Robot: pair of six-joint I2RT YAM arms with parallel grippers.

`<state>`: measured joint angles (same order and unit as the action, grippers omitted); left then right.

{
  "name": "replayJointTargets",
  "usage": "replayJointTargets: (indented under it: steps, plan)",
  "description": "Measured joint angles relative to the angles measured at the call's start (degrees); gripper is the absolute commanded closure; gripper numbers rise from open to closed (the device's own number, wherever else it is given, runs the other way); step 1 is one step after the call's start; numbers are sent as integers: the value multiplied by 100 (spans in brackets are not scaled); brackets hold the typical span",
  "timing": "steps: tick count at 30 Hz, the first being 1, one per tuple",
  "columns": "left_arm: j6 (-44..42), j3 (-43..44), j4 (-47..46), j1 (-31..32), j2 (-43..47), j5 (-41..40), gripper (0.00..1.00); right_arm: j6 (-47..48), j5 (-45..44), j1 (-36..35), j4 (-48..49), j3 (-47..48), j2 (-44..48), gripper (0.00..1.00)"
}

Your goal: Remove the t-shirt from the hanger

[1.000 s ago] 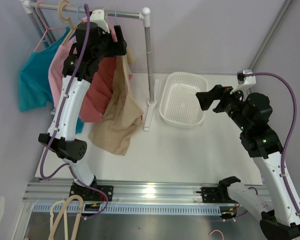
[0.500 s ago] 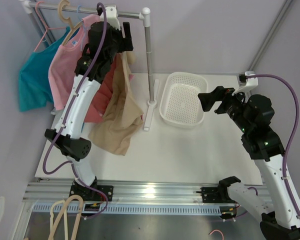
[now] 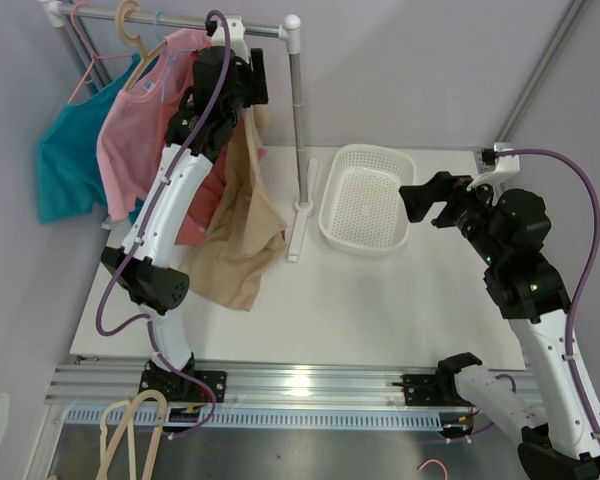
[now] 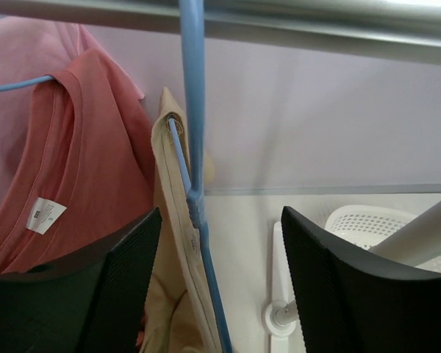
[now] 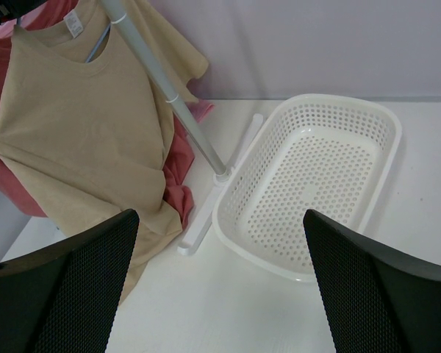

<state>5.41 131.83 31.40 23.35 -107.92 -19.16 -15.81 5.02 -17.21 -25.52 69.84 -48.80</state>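
Both open: left gripper [image 4: 220, 220] should centre on the blue hanger [image 4: 193, 110] before closing above the t-shirt [image 4: 173, 224]; right gripper [image 5: 220, 220] idle.

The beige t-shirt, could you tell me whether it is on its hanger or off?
On: the blue hanger sits inside the collar of the beige t-shirt, hooked over the rail.

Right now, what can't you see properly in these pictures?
- Blue hanger: its hook top is cut off by the left wrist view's upper edge.
- Tag on the red shirt: print too small to read.
- Basket: partly hidden behind the pole, same view.
- Beige t-shirt: neck hidden by the left arm, top view.
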Motion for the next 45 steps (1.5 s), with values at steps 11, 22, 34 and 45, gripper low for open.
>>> replayJointTargets:
  steps: [11, 22, 34, 45]
  plan:
    - [-57, -4, -39, 9, -31, -247, 90, -2, 42, 20, -33, -2, 39, 0]
    - [-376, -382, -420, 63, 127, -317, 99, -2, 109, 46, -37, -42, 50, 0]
    - [-835, -551, -841, 262, 505, -313, 99, 2, 195, 46, -46, -109, 61, 1]
    - [-848, -1023, -868, 350, 1047, -391, 99, 0, 238, 46, -79, -173, 68, 0]
